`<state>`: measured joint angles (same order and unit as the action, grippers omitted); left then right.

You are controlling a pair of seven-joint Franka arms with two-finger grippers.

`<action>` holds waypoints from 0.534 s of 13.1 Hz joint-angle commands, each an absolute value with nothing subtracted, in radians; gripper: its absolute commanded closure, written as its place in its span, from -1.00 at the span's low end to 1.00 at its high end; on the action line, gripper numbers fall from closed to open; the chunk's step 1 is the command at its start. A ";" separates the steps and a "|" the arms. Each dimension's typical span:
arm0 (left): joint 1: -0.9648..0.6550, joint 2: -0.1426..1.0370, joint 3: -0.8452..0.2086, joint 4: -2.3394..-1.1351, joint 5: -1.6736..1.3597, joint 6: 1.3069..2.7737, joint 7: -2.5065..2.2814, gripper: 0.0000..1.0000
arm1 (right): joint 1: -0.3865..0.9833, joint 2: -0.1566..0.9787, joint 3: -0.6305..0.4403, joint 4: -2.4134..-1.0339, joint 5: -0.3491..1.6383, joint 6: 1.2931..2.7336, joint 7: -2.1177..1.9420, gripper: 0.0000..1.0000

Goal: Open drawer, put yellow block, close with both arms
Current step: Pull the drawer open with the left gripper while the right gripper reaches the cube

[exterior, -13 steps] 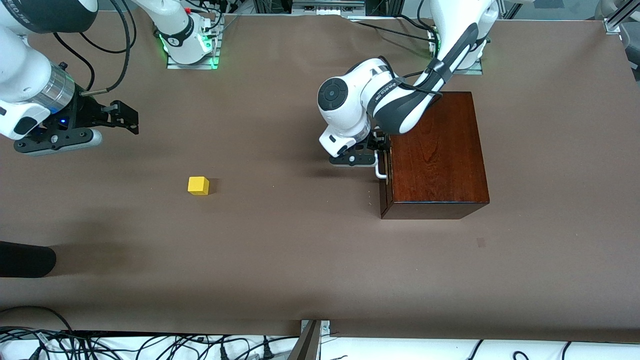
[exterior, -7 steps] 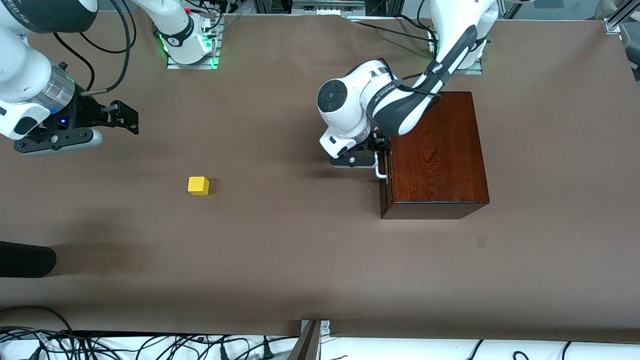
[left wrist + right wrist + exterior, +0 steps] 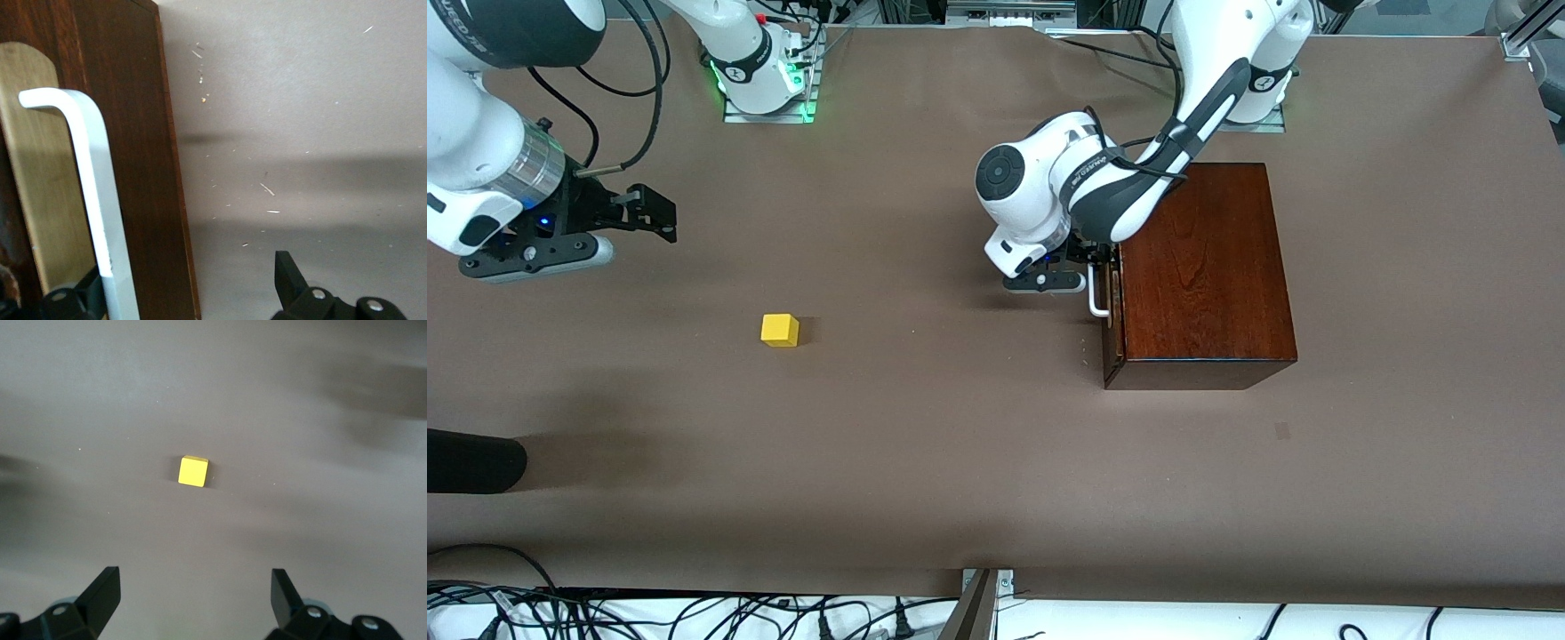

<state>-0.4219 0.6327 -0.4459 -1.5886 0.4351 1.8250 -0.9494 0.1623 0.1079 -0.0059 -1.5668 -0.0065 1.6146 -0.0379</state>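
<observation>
The dark mahogany box (image 3: 1200, 267) stands toward the left arm's end of the table. Its drawer front (image 3: 1108, 307) stands out by a thin gap, with the white bar handle (image 3: 1096, 298) on it. My left gripper (image 3: 1089, 268) is at the handle. In the left wrist view the handle (image 3: 93, 187) lies against one finger, the other finger (image 3: 288, 275) is wide apart over the table; the gripper (image 3: 187, 283) is open. The yellow block (image 3: 780, 330) sits on the table toward the right arm's end. My right gripper (image 3: 654, 210) hovers open and empty over the table; the block (image 3: 193, 471) shows ahead of it (image 3: 193, 587).
A black rounded object (image 3: 471, 462) lies at the table's edge at the right arm's end, nearer the front camera than the block. Cables (image 3: 694, 613) run along the near edge. The arms' base plates (image 3: 769, 107) stand at the back.
My left gripper has shifted toward the right arm's end, and the handle and drawer front have come slightly out of the box. My right gripper has barely moved.
</observation>
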 commanded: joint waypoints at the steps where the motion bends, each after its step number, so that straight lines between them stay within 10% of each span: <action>1: -0.475 0.704 -0.449 -1.465 0.451 1.824 -1.002 -1.00 | 0.166 0.144 -0.006 -1.542 -0.005 1.649 -0.038 -1.00; 7: -0.514 0.736 -0.451 -1.427 0.442 1.914 -1.054 -1.00 | 0.182 0.308 -0.003 -1.554 0.001 1.702 -0.045 -1.00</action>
<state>-0.4914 0.6946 -0.4437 -1.4818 0.4367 1.8688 -1.0357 0.1638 0.2933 -0.0045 -1.5687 -0.0057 1.6822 -0.0383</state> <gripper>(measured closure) 0.000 0.000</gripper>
